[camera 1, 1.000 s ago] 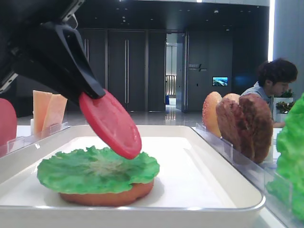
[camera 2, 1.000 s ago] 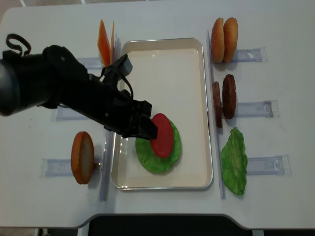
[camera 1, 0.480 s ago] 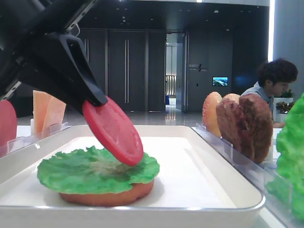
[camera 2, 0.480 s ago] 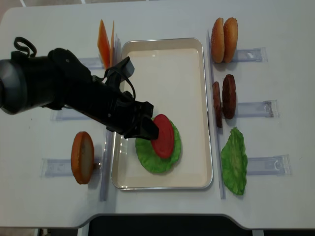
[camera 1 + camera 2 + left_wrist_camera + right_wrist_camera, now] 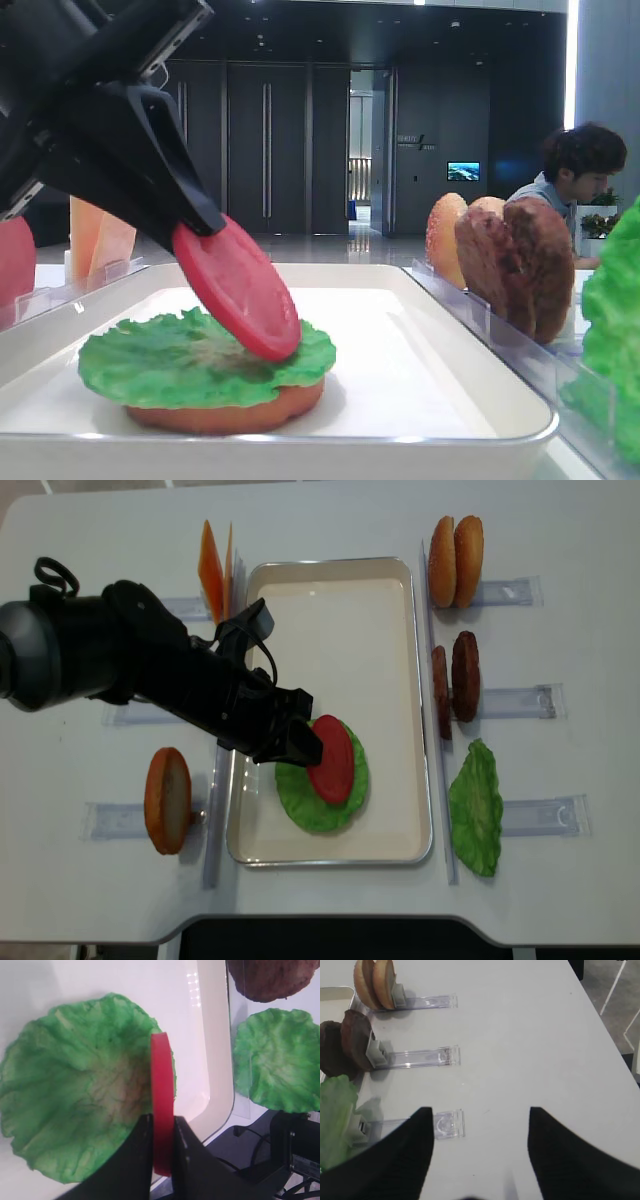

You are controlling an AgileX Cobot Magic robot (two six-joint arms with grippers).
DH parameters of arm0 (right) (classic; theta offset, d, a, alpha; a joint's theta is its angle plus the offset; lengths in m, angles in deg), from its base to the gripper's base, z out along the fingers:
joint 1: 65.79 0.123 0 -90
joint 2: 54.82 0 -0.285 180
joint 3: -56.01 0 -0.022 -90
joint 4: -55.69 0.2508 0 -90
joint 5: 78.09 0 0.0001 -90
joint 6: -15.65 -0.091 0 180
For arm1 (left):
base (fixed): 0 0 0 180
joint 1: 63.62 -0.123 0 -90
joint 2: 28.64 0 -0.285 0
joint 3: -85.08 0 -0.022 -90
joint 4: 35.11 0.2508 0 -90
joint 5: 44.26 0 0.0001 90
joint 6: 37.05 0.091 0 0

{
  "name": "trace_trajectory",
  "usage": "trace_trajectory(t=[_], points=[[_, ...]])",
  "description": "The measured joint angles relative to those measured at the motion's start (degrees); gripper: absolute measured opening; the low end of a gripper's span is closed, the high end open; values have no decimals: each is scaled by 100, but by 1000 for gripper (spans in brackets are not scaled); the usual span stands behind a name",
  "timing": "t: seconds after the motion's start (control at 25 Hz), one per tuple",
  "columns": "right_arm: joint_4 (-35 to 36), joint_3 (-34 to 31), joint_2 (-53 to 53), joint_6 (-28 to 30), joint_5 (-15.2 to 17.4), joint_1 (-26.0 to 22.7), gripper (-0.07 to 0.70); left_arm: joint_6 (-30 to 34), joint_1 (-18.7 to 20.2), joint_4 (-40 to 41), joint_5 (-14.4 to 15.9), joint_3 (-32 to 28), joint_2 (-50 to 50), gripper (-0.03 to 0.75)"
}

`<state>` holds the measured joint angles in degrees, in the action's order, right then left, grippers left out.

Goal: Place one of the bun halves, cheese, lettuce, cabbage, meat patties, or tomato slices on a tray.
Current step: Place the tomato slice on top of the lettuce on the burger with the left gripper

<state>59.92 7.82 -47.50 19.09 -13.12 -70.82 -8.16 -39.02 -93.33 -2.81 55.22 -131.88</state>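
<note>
My left gripper (image 5: 305, 745) is shut on a red tomato slice (image 5: 332, 759), pinching its upper rim between both fingers (image 5: 142, 1160). The slice (image 5: 240, 290) hangs tilted, its lower edge down at a green lettuce leaf (image 5: 150, 355) that lies on a flat bun half (image 5: 230, 412) in the white tray (image 5: 330, 580). In the left wrist view the tomato slice (image 5: 162, 1085) is seen edge-on over the right part of the lettuce (image 5: 75, 1090). My right gripper (image 5: 480, 1110) is open and holds nothing, above bare table right of the holders.
Cheese slices (image 5: 212, 565) stand left of the tray, and a bun half (image 5: 167, 799) stands further down on the left. On the right are bun halves (image 5: 455, 548), meat patties (image 5: 455, 677) and a lettuce leaf (image 5: 476, 808) in clear holders (image 5: 545, 815). A person (image 5: 575, 170) sits behind.
My left gripper has lowered the tomato slice a little, bringing its lower edge down onto the lettuce. Nothing else has moved.
</note>
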Motion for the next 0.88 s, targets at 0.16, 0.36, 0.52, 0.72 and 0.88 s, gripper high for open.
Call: trace_trajectory(t=[0.16, 0.36, 0.52, 0.72, 0.88], points=[[0, 0, 0, 0, 0, 0, 400, -86, 0, 6, -2, 0, 0, 86], [0, 0, 0, 0, 0, 0, 400, -242, 0, 57, -7, 0, 0, 164], [0, 0, 0, 0, 0, 0, 400, -466, 0, 170, -7, 0, 0, 258], [0, 0, 0, 0, 0, 0, 400, -806, 0, 431, -7, 0, 0, 459], [0, 0, 0, 0, 0, 0, 400, -1148, 0, 752, -7, 0, 113, 531]])
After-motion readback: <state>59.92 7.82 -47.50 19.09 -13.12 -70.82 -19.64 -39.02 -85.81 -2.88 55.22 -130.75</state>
